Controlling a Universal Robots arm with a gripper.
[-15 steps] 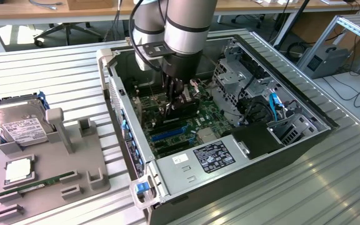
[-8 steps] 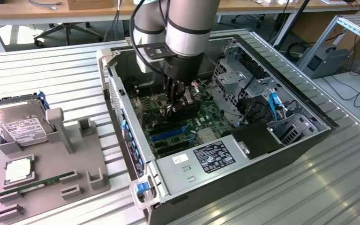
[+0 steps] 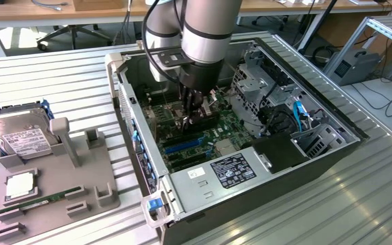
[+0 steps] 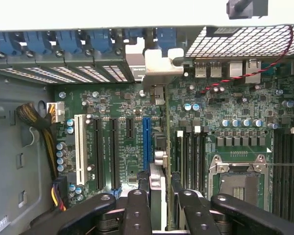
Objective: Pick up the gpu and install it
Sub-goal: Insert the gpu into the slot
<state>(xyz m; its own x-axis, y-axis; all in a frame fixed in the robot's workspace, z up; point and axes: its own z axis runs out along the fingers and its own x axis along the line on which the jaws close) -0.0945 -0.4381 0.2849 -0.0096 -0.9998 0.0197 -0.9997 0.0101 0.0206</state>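
pincer (image 4: 159,196) clamped on the gpu (image 4: 159,147), held edge-on inside the open PC case (image 3: 332,127) | gpu sits just above the motherboard (image 4: 117,98), beside the blue slot (image 4: 146,144) | labels: none legible | around: hard drive (image 3: 19,135), RAM stick (image 3: 36,200) on grey tray (image 3: 80,173) on counter (image 3: 39,76)
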